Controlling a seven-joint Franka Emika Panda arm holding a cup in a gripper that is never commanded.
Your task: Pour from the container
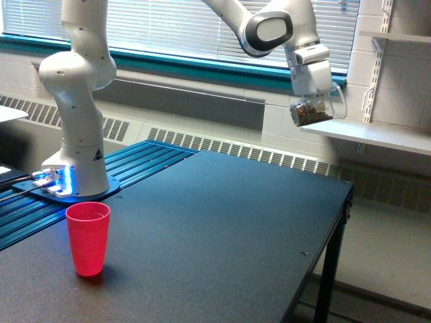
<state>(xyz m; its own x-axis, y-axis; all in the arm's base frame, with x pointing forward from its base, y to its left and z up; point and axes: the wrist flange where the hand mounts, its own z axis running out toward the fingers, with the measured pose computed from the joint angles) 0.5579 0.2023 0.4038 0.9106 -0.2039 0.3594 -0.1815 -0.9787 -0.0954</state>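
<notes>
Red plastic catches the eye first — a cup (88, 238) standing upright on the black table (222, 235), near the front edge at the exterior view's left. It looks empty from here, though I can't see down into it.

High up at the exterior view's right, the white arm (75, 101) reaches over from its base, which sits on a blue ribbed platform (138, 161) beside the table and glows blue at the foot. The gripper (312, 108) hangs well above the table's far right corner, in front of a white shelf (377, 136) on the wall. Its fingers are closed around the jar (311, 112) — small, clear and rounded, with brown pieces showing through it. The jar is tipped over on a slant, its mouth seemingly towards the exterior view's left and a little down, though I can't make out the opening clearly. Nothing can be seen falling from it.

Jar and cup are well apart: the cup low at one side of the table, the jar up in the air at the other. Behind them run window blinds (202, 27) and a long vent (269, 156) along the wall.
</notes>
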